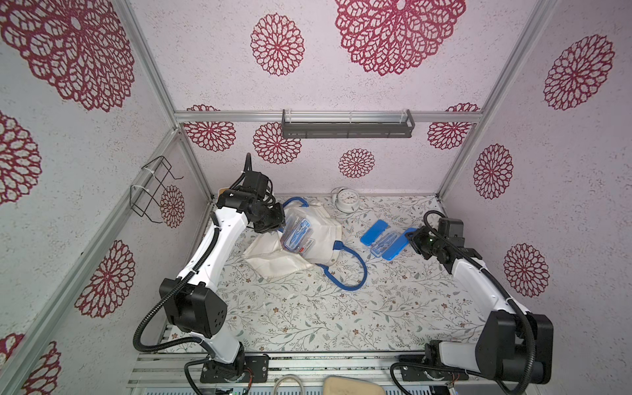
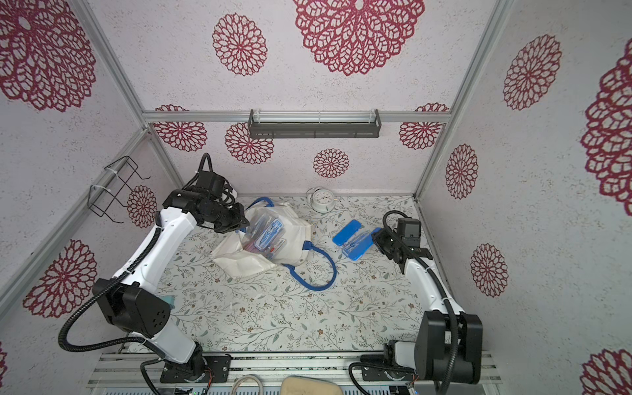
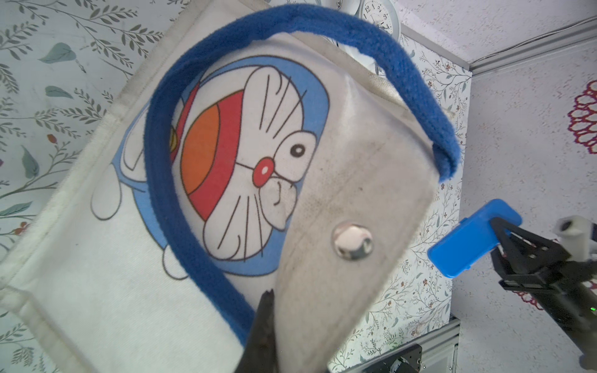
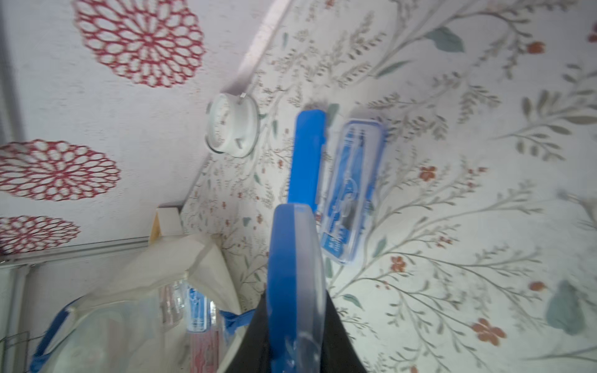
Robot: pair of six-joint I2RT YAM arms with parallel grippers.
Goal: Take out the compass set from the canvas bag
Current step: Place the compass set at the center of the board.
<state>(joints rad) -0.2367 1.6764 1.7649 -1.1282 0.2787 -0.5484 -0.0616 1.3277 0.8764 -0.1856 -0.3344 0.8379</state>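
Blue plastic compass set (image 4: 294, 258) is clamped in the right gripper (image 1: 411, 235), apart from the off-white canvas bag (image 1: 273, 263). Left gripper (image 3: 273, 303) pinches its rim.

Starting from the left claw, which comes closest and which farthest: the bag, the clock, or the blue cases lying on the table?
1. Bag: pinched at its rim by the left gripper.
2. Clock: by the back wall, middle.
3. Blue cases: beyond, on the robot's right side.

The left tool (image 1: 275, 224) grips the canvas bag (image 1: 273, 263) at its rim; the right tool (image 1: 413, 236) holds a blue case (image 1: 409, 231).
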